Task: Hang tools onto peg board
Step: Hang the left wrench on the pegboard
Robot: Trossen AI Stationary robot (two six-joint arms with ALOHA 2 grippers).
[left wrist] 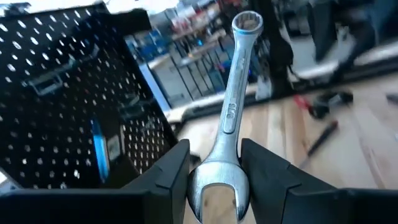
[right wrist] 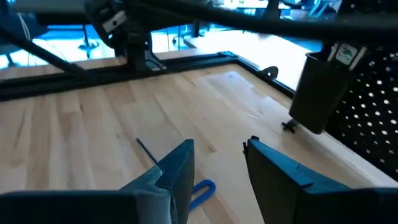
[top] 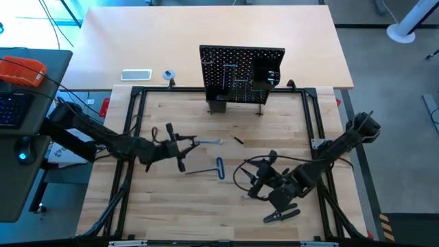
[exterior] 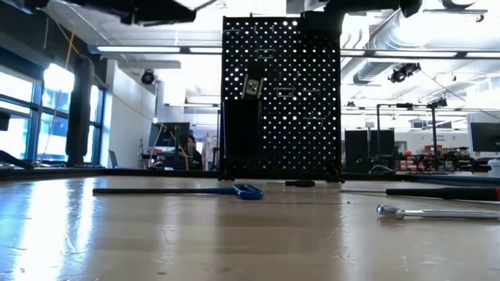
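Gripped at its lower end by the left gripper (left wrist: 214,171) fingers, silver wrench (left wrist: 231,106) — long axis pointing out ahead, ring end leading toward the peg board (top: 241,74), well apart across the bench. Right gripper (right wrist: 217,165) farther off — fingers open, empty.

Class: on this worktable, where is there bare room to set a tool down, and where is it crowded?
Free: the near-left table, below the blue-handled key, and the strip between peg board and wrench. Crowded: the left gripper holding that wrench, and the near-right around the right gripper.
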